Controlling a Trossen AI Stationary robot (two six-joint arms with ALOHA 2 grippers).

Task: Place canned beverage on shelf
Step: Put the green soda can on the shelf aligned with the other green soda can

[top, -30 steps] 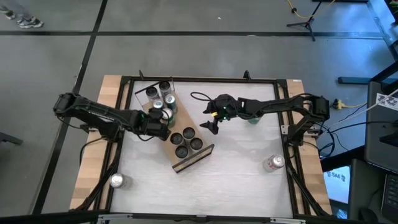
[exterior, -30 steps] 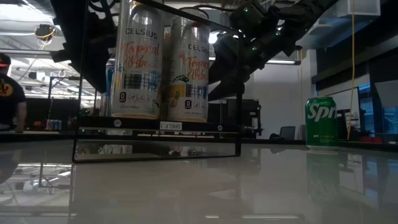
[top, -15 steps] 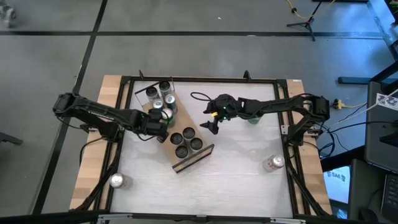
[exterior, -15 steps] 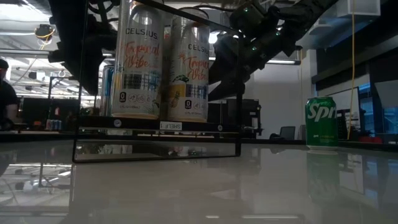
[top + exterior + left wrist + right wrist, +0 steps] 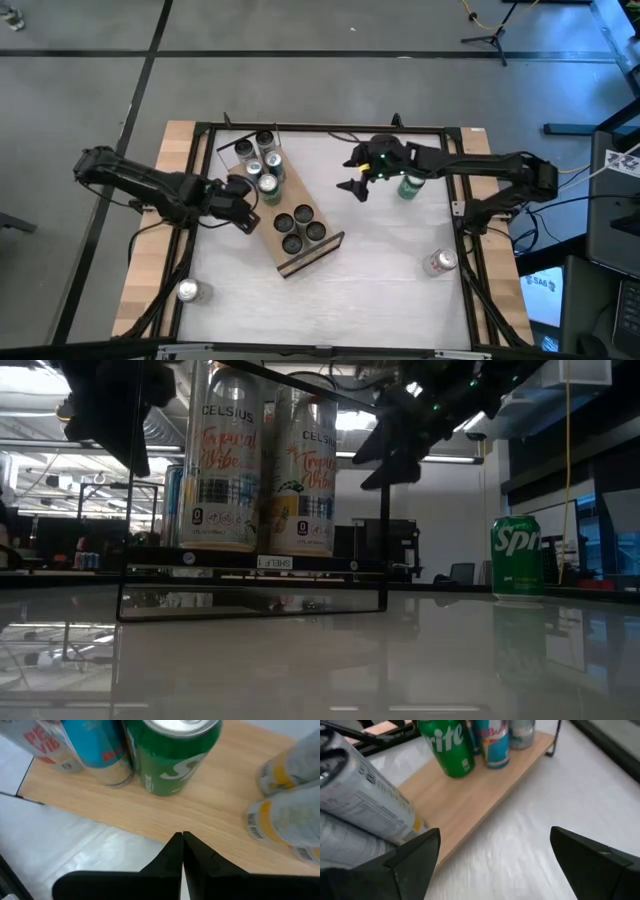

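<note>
Green Sprite can (image 5: 447,745) on shelf (image 5: 470,795) (Celsius beside) | left gripper (image 5: 182,851) closed, empty | right gripper (image 5: 490,852) agape, empty

Two dark jointed arms, matte black all over.

The left arm (image 5: 150,185) is slim black segments with knuckled joints and black cabling alongside; its left gripper (image 5: 182,851) shows two black tapered fingers (image 5: 195,855). The right arm (image 5: 480,170) matches, with small green lights glowing by the right gripper (image 5: 357,187), fingers (image 5: 412,855) broad, black, wedge-shaped.
</note>
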